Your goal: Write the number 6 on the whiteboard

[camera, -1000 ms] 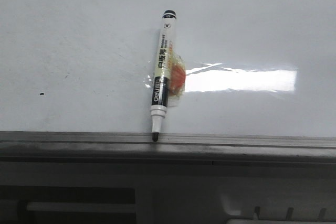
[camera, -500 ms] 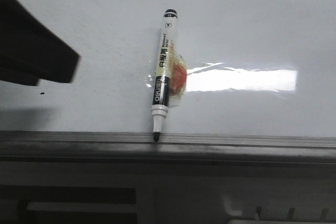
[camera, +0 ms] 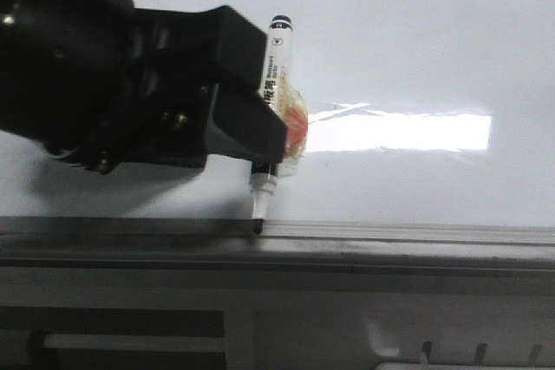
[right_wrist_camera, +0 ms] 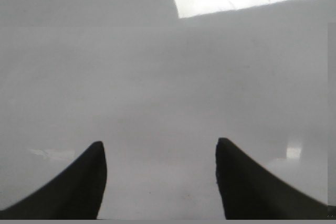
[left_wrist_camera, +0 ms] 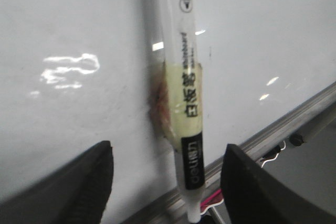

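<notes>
The whiteboard (camera: 416, 41) lies flat, with a bright glare (camera: 399, 133) and a grey metal rim (camera: 416, 233). No number 6 shows on it. A white marker (camera: 276, 49) lies on the board, uncapped, its black tip on the rim. An orange piece under clear tape (camera: 297, 127) sticks to its side. My left gripper (camera: 251, 101) hangs over the marker's middle. In the left wrist view the left gripper (left_wrist_camera: 168, 148) is open, with the marker (left_wrist_camera: 189, 93) between its spread fingers, untouched. My right gripper (right_wrist_camera: 160, 143) is open and empty over bare board (right_wrist_camera: 157, 66).
A grey ledge (camera: 347, 253) runs below the rim along the near side. Darker structure with a white bar (camera: 130, 341) sits under it. The left arm's black body (camera: 78, 67) covers the board's left part.
My left arm has come in from the left and now covers the marker's middle. The marker has not moved. The small black speck is now hidden by the arm.
</notes>
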{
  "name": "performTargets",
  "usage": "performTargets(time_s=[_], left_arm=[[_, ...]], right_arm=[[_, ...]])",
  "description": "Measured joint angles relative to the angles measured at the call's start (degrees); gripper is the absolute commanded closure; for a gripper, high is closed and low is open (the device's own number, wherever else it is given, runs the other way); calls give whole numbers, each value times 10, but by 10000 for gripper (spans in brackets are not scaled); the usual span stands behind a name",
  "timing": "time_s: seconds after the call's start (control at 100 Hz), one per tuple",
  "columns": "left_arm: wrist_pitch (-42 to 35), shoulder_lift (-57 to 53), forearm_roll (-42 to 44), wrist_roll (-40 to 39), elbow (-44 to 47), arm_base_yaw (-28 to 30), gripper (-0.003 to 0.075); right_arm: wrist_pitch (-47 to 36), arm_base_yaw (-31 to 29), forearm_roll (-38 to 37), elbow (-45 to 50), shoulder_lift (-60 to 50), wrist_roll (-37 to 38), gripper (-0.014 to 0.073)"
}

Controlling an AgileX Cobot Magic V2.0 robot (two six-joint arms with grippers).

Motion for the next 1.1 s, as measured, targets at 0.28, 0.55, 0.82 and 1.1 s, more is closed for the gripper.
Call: performTargets(time_s=[0.28, 0.55, 0.82, 1.1], left_arm=[[9, 34, 0, 0, -23, -2, 634], [127, 29, 86, 43, -42, -1, 739], [338, -10, 213, 343, -92, -30, 739], [355, -11, 225, 392, -93, -30, 739]], right_arm=[[2, 0, 13, 0, 0, 0, 190], [52, 24, 217, -43, 4, -238, 190], [166, 104, 438, -77, 71, -589, 190], [182, 197, 446, -78, 144, -678, 190]])
